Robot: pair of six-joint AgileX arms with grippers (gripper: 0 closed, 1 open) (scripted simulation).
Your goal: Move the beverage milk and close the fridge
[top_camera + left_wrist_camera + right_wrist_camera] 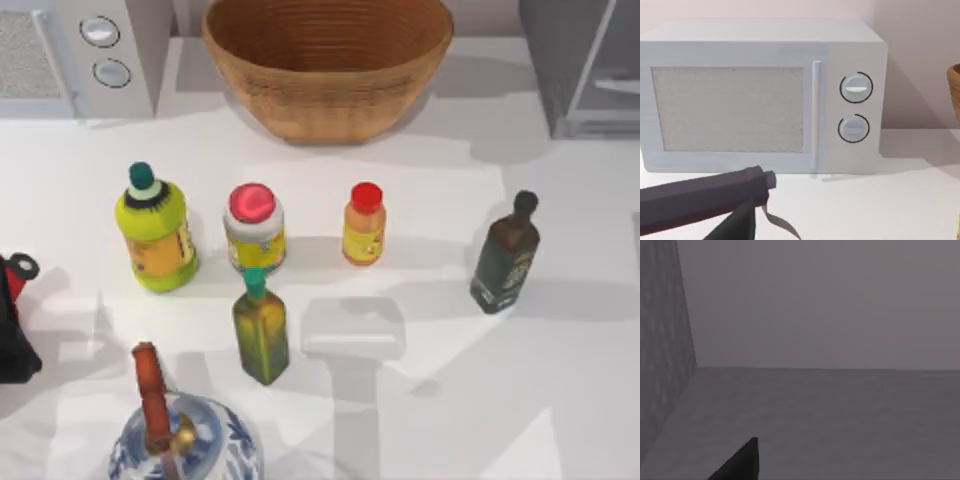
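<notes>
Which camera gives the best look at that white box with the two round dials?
The left wrist view: the white appliance faces the camera whole, with its speckled door panel, handle and both dials plain. The top view catches just a corner of it at the table's far left, dials visible, the rest cut off.

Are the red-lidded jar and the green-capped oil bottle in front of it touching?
Cannot tell. In the top view the oil bottle's cap overlaps the jar's base, hiding any gap.

You see the fridge (585,65) at two o'clock, a wicker basket (328,65) at twelve, the white microwave (85,55) at eleven, bottles standing mid-table
</notes>
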